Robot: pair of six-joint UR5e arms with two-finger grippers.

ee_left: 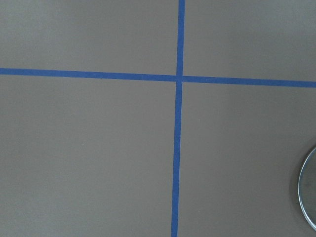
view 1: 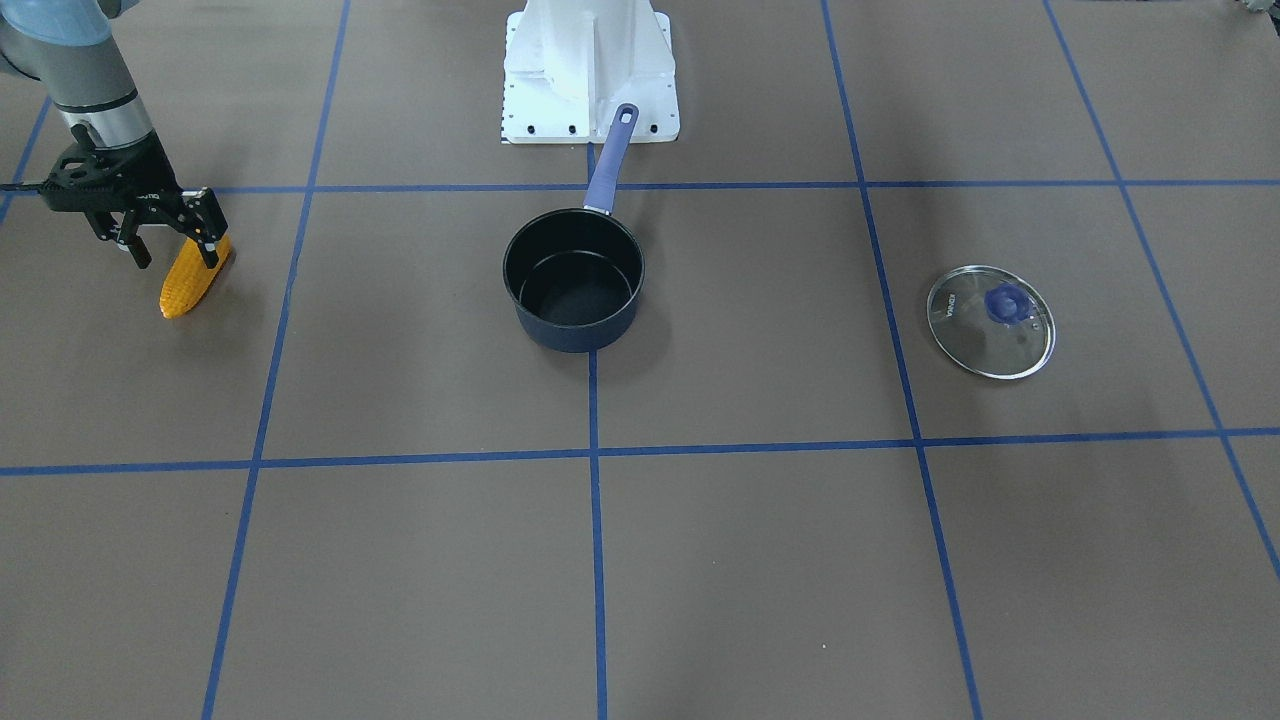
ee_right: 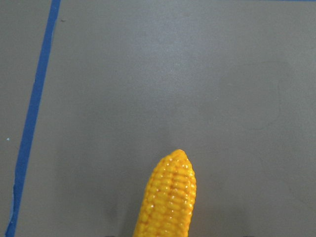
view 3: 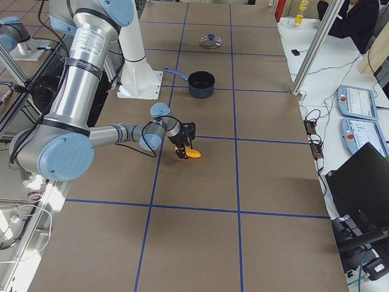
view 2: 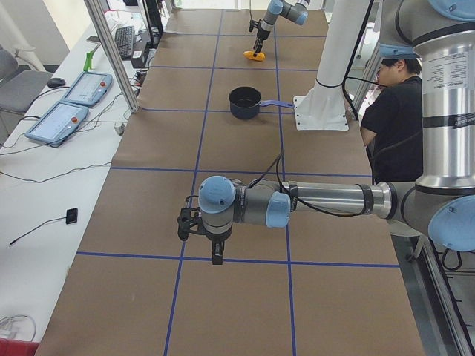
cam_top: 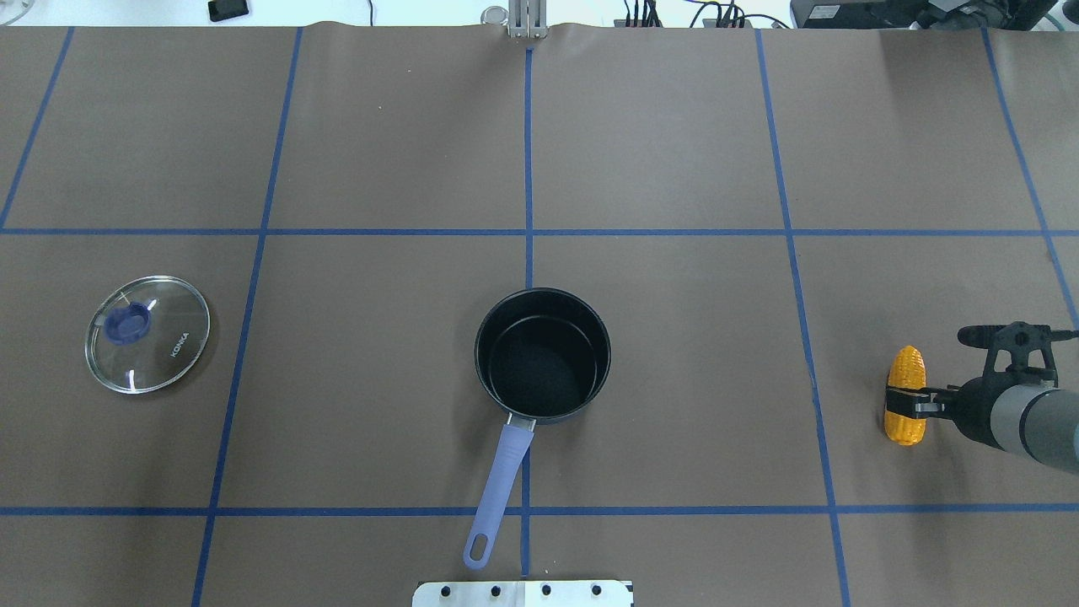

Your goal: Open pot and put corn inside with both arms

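The table (cam_top: pixel 674 126) is wrapped in a flat brown covering, split into big squares with blue tape (cam_top: pixel 528 169). The lighting is even and soft, with barely any shadows. In the left side view a white bench (view 2: pixel 44 200) runs alongside the table from about 7 to 11 o'clock. It has two tablet-style pendants (view 2: pixel 61 122) around 9, a keyboard (view 2: pixel 123 41) up at 11, and loose cables. A silver frame post (view 2: pixel 111 55) stands at the bench edge, and there's a grey chair (view 2: pixel 13 83) at 10. In the right side view, a black laptop (view 3: pixel 364 182) sits at 4 o'clock.
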